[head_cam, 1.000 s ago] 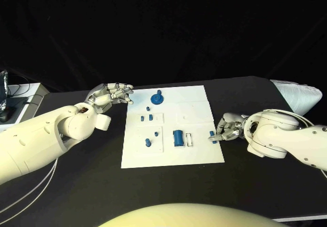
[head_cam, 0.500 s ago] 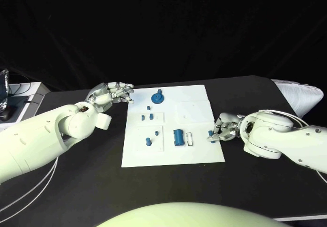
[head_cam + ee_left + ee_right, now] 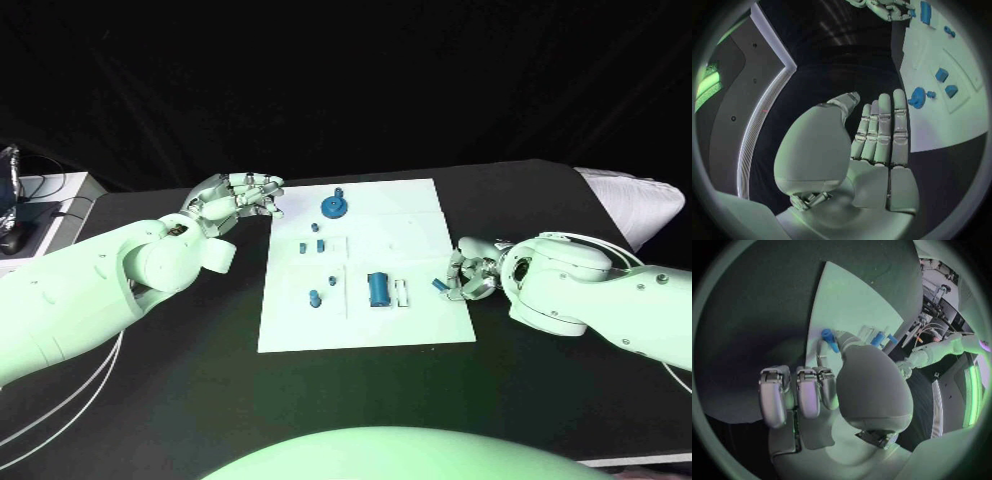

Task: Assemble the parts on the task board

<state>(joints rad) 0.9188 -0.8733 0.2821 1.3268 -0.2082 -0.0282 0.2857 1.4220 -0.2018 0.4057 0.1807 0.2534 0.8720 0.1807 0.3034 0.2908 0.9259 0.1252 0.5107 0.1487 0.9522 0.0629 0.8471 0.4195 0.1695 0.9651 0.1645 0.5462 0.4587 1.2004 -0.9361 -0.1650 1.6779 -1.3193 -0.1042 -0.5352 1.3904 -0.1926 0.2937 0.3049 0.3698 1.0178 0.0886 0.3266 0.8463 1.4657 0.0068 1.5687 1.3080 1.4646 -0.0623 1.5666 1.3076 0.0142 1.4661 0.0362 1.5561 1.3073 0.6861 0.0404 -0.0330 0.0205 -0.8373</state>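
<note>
The white task board (image 3: 411,225) lies mid-table. On it are a round blue part (image 3: 333,207), a blue cylinder (image 3: 378,289) and several small blue pegs (image 3: 313,297). My right hand (image 3: 475,272) hovers at the board's right edge and pinches a small blue peg (image 3: 441,285) at its fingertips. In the right wrist view this peg (image 3: 829,339) sits at the thumb tip over the board (image 3: 854,305). My left hand (image 3: 235,200) stays beside the board's far left corner, holding nothing. The left wrist view shows its fingers (image 3: 882,132) straight, near the round part (image 3: 917,97).
A white padded object (image 3: 629,203) lies at the table's far right edge. Equipment and cables (image 3: 26,215) stand off the table's left side. Bare black tabletop (image 3: 368,400) stretches in front of the board.
My right hand has barely moved with the blue peg, keeping it at the board's right edge. The left hand has stayed put.
</note>
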